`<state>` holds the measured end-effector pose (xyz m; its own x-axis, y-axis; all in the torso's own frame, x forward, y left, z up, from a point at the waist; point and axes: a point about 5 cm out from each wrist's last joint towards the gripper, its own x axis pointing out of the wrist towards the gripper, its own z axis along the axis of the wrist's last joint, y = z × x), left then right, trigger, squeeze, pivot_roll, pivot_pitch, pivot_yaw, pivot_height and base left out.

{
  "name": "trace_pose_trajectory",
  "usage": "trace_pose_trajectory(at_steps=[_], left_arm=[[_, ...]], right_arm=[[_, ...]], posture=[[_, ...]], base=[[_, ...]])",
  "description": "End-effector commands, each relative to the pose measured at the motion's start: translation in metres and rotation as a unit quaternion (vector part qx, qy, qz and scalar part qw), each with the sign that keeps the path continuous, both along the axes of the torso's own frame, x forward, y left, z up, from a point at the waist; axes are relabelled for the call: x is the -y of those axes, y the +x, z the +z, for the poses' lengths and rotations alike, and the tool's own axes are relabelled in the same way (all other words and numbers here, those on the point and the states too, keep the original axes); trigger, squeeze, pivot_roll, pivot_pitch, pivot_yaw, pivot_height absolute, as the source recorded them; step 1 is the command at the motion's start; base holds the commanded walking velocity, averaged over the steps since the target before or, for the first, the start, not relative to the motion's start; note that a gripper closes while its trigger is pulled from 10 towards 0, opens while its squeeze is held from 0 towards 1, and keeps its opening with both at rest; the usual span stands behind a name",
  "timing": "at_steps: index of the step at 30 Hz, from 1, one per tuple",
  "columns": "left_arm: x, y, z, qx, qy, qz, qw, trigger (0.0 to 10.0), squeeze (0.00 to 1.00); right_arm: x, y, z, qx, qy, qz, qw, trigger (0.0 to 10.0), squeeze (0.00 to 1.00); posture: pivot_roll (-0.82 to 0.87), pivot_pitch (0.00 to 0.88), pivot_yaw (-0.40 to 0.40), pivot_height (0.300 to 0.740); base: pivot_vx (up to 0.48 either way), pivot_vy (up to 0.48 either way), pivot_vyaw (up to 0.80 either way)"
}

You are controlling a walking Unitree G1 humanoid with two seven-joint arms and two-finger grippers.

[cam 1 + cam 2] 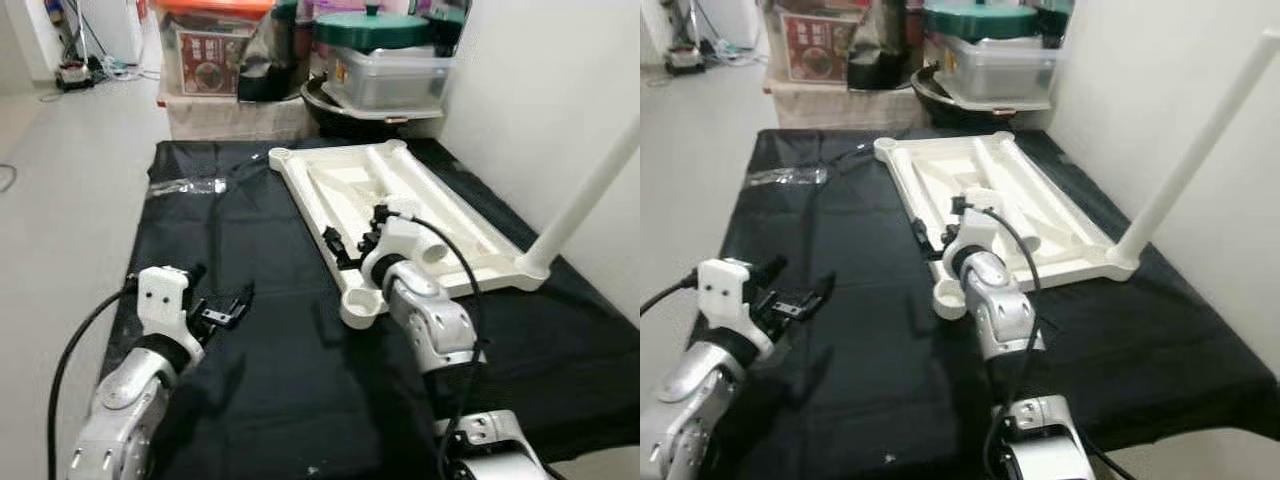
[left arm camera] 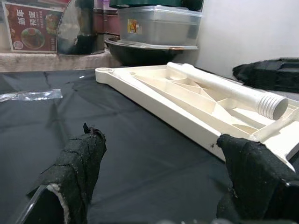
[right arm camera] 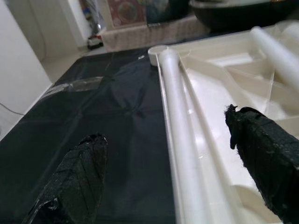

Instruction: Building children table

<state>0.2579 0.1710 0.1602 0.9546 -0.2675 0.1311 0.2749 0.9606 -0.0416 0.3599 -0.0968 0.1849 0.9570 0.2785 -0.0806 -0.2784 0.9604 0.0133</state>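
Observation:
A cream tabletop (image 1: 330,175) lies upside down on a black cloth (image 1: 260,380). One white leg (image 1: 590,195) stands screwed into its near right corner socket and leans up to the right. A loose leg (image 2: 229,88) with a threaded end lies inside the tabletop. My right gripper (image 1: 352,232) hovers open over the tabletop's near left edge, and its fingers (image 3: 261,149) straddle another loose leg lying along the rim (image 3: 180,140). My left gripper (image 1: 225,305) is open low over the bare cloth, left of the tabletop, with nothing between its fingers (image 2: 77,163).
A strip of clear tape lies on the cloth's far left. Beyond the cloth stand a lidded plastic box (image 1: 385,75), a dark pan (image 1: 345,115) and a storage crate (image 1: 210,55). A white wall (image 1: 540,90) runs along the right. Grey floor (image 1: 60,200) lies to the left.

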Motion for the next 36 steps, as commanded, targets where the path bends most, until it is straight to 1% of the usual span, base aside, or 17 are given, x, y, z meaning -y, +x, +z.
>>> trace_pose_trajectory(at_steps=[1, 2, 3, 5, 7, 8, 9, 11, 14, 19, 26, 27, 28, 29, 36], left_arm=[[0.003, 0.0, -0.001, -0.002, 0.005, -0.006, 1.0, 10.0, 0.0], [0.003, 0.0, -0.002, -0.002, 0.006, -0.005, 1.0, 10.0, 0.0], [0.003, 0.0, -0.002, -0.003, 0.006, -0.005, 1.0, 10.0, 0.0], [0.003, 0.0, -0.002, -0.003, 0.005, -0.005, 1.0, 10.0, 0.0], [0.003, 0.0, -0.002, -0.003, 0.005, -0.005, 1.0, 10.0, 0.0], [0.003, 0.0, -0.002, -0.002, 0.003, -0.004, 1.0, 10.0, 0.0], [0.003, 0.0, -0.002, -0.002, 0.003, -0.004, 1.0, 10.0, 0.0], [0.001, 0.0, -0.001, 0.003, -0.017, -0.001, 1.0, 10.0, 0.0], [0.0, 0.0, 0.0, 0.005, -0.02, 0.001, 1.0, 10.0, 0.0], [-0.001, 0.0, 0.0, 0.007, -0.025, 0.008, 1.0, 10.0, 0.0], [-0.002, 0.0, 0.0, 0.012, -0.03, 0.014, 0.999, 10.0, 0.0], [-0.003, -0.001, 0.0, 0.013, -0.03, 0.014, 0.999, 10.0, 0.0], [-0.003, -0.001, 0.0, 0.013, -0.03, 0.014, 0.999, 10.0, 0.0], [-0.003, -0.001, 0.0, 0.014, -0.031, 0.014, 0.999, 10.0, 0.0], [-0.003, -0.001, 0.002, 0.02, -0.036, 0.014, 0.999, 10.0, 0.0]], right_arm=[[0.006, 0.0, -0.001, 0.002, -0.008, -0.005, 1.0, 10.0, 0.0], [0.004, -0.001, -0.001, 0.016, -0.034, 0.002, 0.999, 10.0, 0.0], [0.002, -0.002, -0.002, 0.022, -0.047, 0.013, 0.999, 10.0, 0.0], [0.001, -0.003, -0.003, 0.025, -0.053, 0.02, 0.998, 10.0, 0.0], [0.001, -0.003, -0.003, 0.025, -0.053, 0.02, 0.998, 10.0, 0.0], [0.002, -0.003, -0.003, 0.021, -0.041, 0.012, 0.999, 10.0, 0.0], [0.002, -0.003, -0.003, 0.021, -0.041, 0.012, 0.999, 10.0, 0.0], [0.008, -0.001, -0.007, 0.004, -0.017, -0.011, 1.0, 10.0, 0.0], [0.012, 0.0, -0.007, 0.004, -0.022, -0.021, 1.0, 10.0, 0.0], [0.012, -0.001, -0.008, 0.011, -0.035, -0.023, 0.999, 10.0, 0.0], [0.009, -0.002, -0.008, 0.025, -0.042, -0.015, 0.999, 10.0, 0.0], [0.008, -0.003, -0.007, 0.031, -0.045, -0.013, 0.998, 10.0, 0.0], [0.008, -0.003, -0.007, 0.031, -0.045, -0.013, 0.998, 10.0, 0.0], [0.008, -0.003, -0.007, 0.027, -0.028, -0.017, 0.999, 10.0, 0.0], [0.013, -0.002, -0.009, 0.025, -0.038, -0.026, 0.999, 10.0, 0.0]], posture=[[0.08, 0.0, -0.091, 0.74], [0.08, 0.0, -0.091, 0.74], [0.07, 0.0, -0.09, 0.74], [0.07, 0.0, -0.09, 0.74], [0.07, 0.0, -0.09, 0.74], [0.07, 0.0, -0.089, 0.74], [0.07, 0.0, -0.089, 0.74], [0.07, 0.0, -0.086, 0.74], [0.07, 0.0, -0.084, 0.74], [0.07, 0.0, -0.085, 0.74], [0.07, 0.0, -0.083, 0.74], [0.07, 0.0, -0.081, 0.74], [0.07, 0.0, -0.081, 0.74], [0.07, 0.0, -0.081, 0.74], [0.07, 0.0, -0.082, 0.74]], base=[[0.0, -0.416, 0.0], [0.0, -0.42, 0.0], [0.0, -0.424, 0.8], [0.0, -0.424, 0.8], [0.0, -0.424, 0.8], [0.0, -0.416, 0.8], [0.0, -0.416, 0.8], [0.0, 0.0, 0.0], [0.0, 0.0, 0.0], [0.0, 0.0, 0.0], [0.314, 0.0, 0.0], [0.337, 0.0, 0.8], [0.337, 0.0, 0.8], [0.337, 0.0, 0.8], [0.345, 0.0, 0.0]])
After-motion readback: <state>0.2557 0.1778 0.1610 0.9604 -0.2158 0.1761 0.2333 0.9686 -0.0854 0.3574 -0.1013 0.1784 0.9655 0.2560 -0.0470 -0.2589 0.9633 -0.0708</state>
